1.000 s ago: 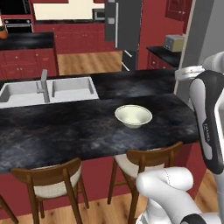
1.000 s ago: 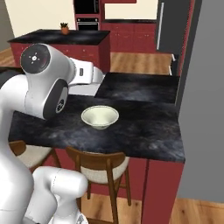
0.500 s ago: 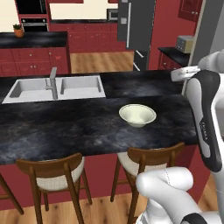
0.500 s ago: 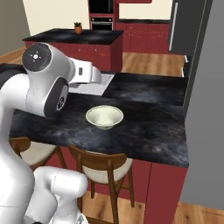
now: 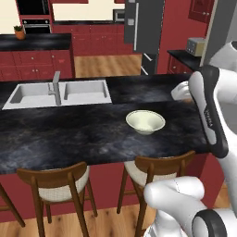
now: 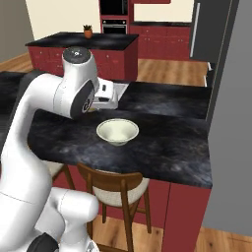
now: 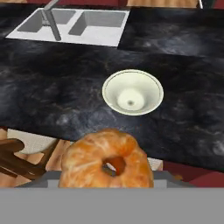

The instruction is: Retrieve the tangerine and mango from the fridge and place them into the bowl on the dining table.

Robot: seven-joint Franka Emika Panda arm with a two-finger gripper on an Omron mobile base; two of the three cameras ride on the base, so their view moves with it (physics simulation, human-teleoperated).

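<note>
Hanging above the dining table [image 7: 52,74], the gripper [image 7: 107,177] is pinching the tangerine [image 7: 107,162], whose bulk is hiding both fingertips. The bowl [image 7: 132,92] is sitting on the tabletop beyond, near 1 double sink [image 7: 74,25].

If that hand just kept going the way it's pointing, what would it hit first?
Probably the black table top near the empty bowl, tangerine touching first; depth is hard to judge.

fingers: hidden behind tangerine [image 7: 106,160] | fridge [image 5: 147,25]: top cut off
</note>
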